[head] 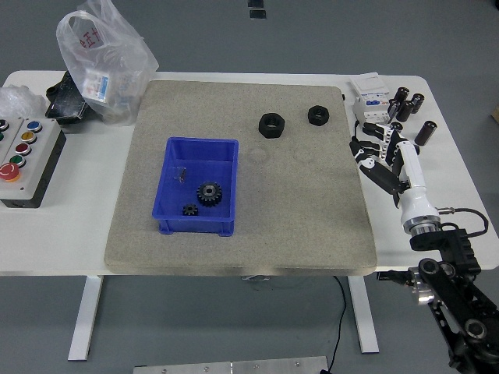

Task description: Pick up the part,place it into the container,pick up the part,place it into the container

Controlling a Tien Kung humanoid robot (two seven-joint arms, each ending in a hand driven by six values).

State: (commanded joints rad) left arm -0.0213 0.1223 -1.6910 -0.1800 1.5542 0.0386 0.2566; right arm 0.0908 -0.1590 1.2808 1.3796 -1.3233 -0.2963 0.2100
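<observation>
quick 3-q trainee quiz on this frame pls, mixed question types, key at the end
1. True or false: the blue bin on the grey mat already holds two black gears.
2. How many black hex nuts lie on the mat outside the bin?
3. Multiple choice: the right hand is
A. shut on a nut
B. open over the mat's right edge, holding nothing
C. inside the bin

Key
1. True: a larger gear and a smaller one sit in the bin.
2. Two, the second to the right of the first, both near the mat's far edge.
3. B
</observation>
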